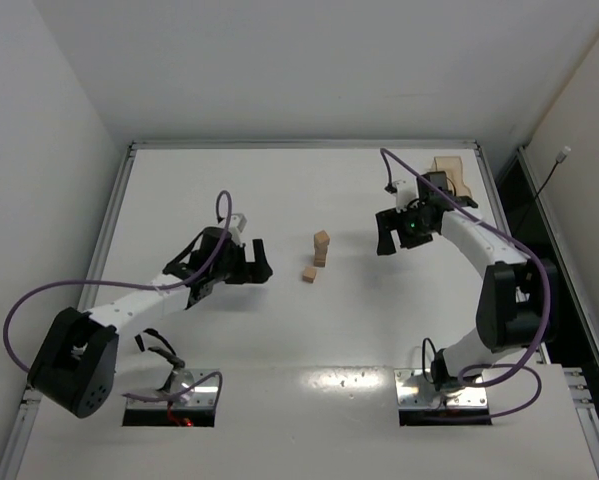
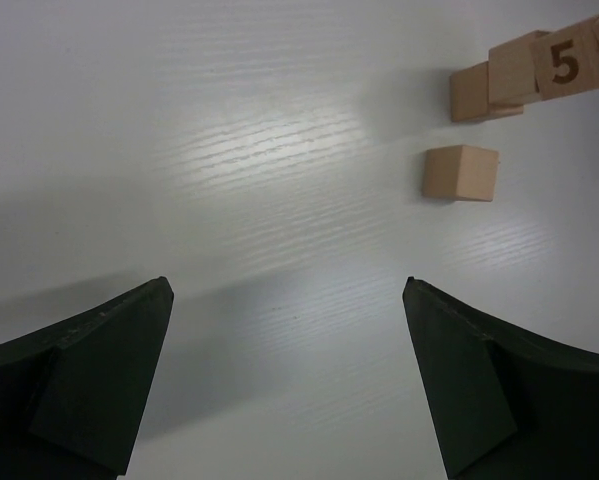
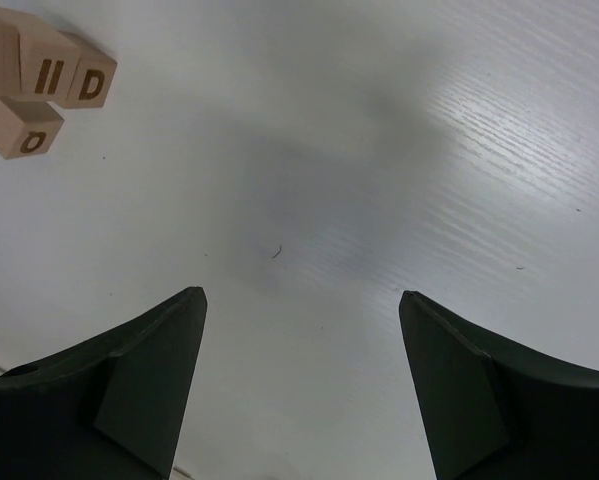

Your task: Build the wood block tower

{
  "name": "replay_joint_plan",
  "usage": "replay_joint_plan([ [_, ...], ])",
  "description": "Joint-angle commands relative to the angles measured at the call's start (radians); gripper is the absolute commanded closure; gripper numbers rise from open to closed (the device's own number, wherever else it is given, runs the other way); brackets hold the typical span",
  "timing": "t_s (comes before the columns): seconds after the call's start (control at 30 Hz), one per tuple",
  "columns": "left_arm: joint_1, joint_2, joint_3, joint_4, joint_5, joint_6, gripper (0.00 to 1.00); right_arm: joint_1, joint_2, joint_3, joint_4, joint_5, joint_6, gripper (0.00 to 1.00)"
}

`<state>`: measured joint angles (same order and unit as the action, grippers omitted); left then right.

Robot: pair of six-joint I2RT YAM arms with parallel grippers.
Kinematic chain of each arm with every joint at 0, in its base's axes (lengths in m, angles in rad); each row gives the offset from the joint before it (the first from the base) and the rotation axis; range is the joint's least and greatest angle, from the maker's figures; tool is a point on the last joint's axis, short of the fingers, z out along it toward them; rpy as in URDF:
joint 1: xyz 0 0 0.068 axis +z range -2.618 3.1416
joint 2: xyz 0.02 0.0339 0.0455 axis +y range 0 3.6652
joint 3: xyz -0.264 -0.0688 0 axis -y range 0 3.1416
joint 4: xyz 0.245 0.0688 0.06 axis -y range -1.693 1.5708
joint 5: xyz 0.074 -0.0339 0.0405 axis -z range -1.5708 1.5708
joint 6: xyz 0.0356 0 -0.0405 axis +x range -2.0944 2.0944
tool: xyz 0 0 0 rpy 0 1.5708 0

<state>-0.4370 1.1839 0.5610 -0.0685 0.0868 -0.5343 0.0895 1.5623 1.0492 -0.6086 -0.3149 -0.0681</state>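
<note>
The loose wood block [image 1: 309,274] lay on the table [image 1: 229,180] just beside the tower [image 1: 321,247], ahead and rightward of the left gripper [image 1: 264,262], the nearer one. Its jaws, and those of the right gripper [image 1: 381,240], stood spread and empty.

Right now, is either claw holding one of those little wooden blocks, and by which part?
Nothing is held. The left gripper and right gripper stand open and empty, clear of the tower and the loose block.

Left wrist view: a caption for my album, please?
Open left gripper faces a loose wood block on the white table, the tower just beyond.
</note>
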Motion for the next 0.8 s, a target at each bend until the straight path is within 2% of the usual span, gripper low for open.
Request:
replay_joint_plan([
  [0.0,-0.055,0.057,0.010,0.139,-0.050,0.002,0.00,0.000,-0.030,0.009,0.044,-0.001,-0.007,0.25],
  [0.07,-0.107,0.108,0.036,0.165,-0.062,0.028,0.02,0.000,-0.030,0.009,0.044,0.008,-0.007,0.25],
  [0.13,-0.152,0.132,0.051,0.174,-0.081,0.039,0.08,0.000,-0.030,0.009,0.044,0.008,-0.007,0.25],
  [0.23,-0.184,0.186,0.072,0.210,-0.096,0.039,0.28,-0.010,-0.039,0.000,0.044,0.008,-0.007,0.25],
  [0.3,-0.215,0.221,0.073,0.230,-0.119,0.051,0.38,-0.010,-0.039,0.000,0.053,0.008,-0.007,0.25],
  [0.77,-0.305,0.336,0.134,0.325,-0.197,0.069,0.33,-0.010,-0.048,0.000,0.053,0.028,-0.007,0.25],
])
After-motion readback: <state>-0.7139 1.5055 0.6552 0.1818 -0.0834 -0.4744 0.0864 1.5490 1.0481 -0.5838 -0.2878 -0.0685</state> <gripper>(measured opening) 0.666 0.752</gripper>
